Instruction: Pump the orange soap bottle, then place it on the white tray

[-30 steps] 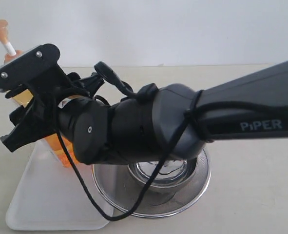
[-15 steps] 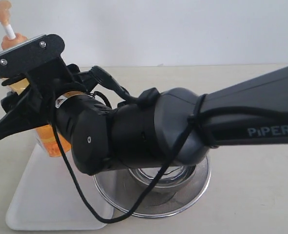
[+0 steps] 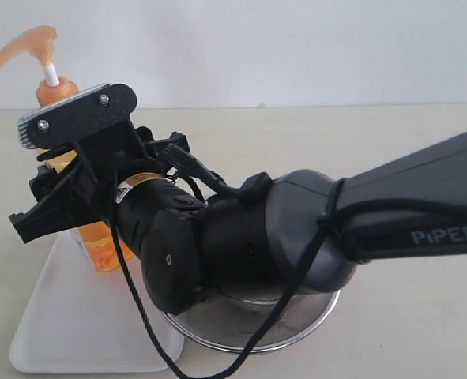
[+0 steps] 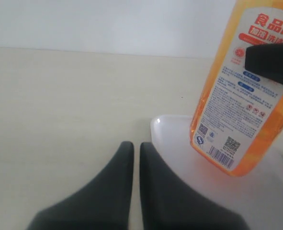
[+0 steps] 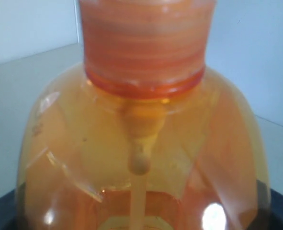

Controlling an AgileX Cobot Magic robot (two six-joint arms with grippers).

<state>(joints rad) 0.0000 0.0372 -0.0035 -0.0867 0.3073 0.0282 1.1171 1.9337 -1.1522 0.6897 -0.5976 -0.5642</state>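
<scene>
The right arm stretches across the table [image 3: 423, 316] from the right side, passing low over the steel mesh strainer [image 3: 300, 316]. Its wrist is bent so that the right hand [image 3: 50, 199] points left and slightly downward. That hand is clamped on the orange soap bottle [image 3: 99, 246], one finger on either side of the upper body just under the collar. The wrist camera bracket sits level with the bottle's neck.

The pump head [image 3: 26, 46] rises clear above the hand on its white stem. The bottle leans slightly, with its base held above a corner of the white tray [image 3: 67, 324]. It does not rest on the tray.

The left hand [image 4: 132, 145] hangs high over the bare table just beside the tray's rim, fingers drawn almost together and holding nothing.
</scene>
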